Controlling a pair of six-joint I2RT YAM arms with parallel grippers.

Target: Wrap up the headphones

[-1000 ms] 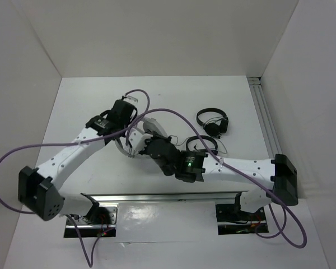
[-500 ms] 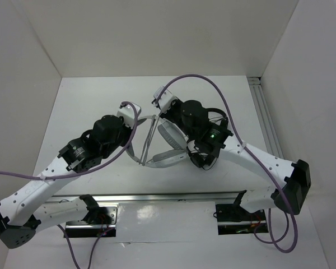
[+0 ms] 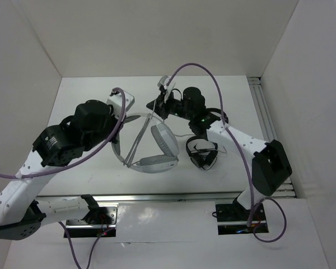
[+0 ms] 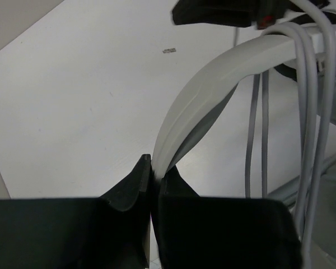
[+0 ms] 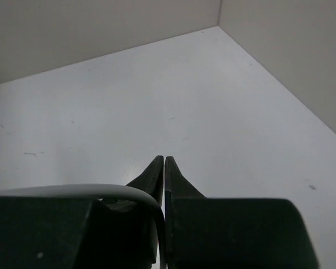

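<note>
the left pincer (image 4: 154, 168) is clenched on the thin edge of the headphones (image 4: 213, 73). the headband arcs away from its tips, over the surface (image 4: 73, 101), with strands of cable (image 4: 311, 112) draped across it just to the right. the right pincer (image 5: 164, 162) is squeezed closed, nipping the cable that curves in at its left finger.

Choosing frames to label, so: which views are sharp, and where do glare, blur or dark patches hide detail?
Top external: sharp and evenly lit, glare on the metal plate by the bases. Left wrist: left gripper a near-black silhouette, headphones soft close to the lens. Right wrist: right gripper black and featureless, cable soft up close, table evenly lit.
</note>
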